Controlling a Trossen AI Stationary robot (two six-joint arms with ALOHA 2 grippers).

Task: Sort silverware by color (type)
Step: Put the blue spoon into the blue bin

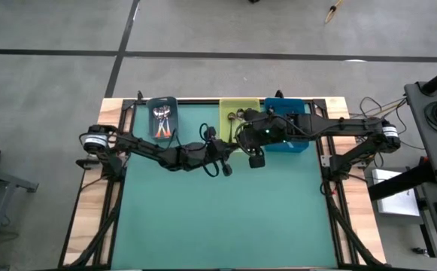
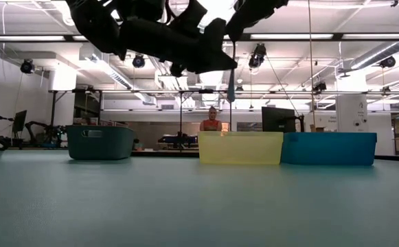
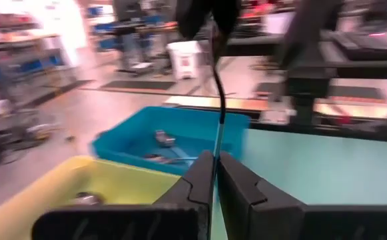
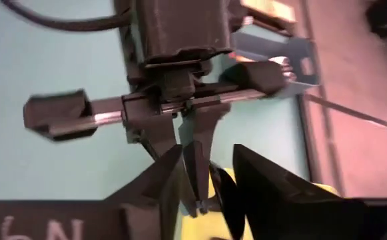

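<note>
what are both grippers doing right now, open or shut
Left gripper: shut on a spoon handle, above the table near the bins.
Right gripper: open, fingers spread around the same spoon, letting go.

Pale handwritten marks, maybe "NG", on right claw [image 4: 206, 193] body; otherwise no readable text.

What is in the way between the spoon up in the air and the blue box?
The right tool, jaws apart, sits around the upper end of the thin blue-handled spoon, which the left tool pinches. In the high view the right arm also stretches over the blue plastic box. Nothing else visible blocks the way.
</note>
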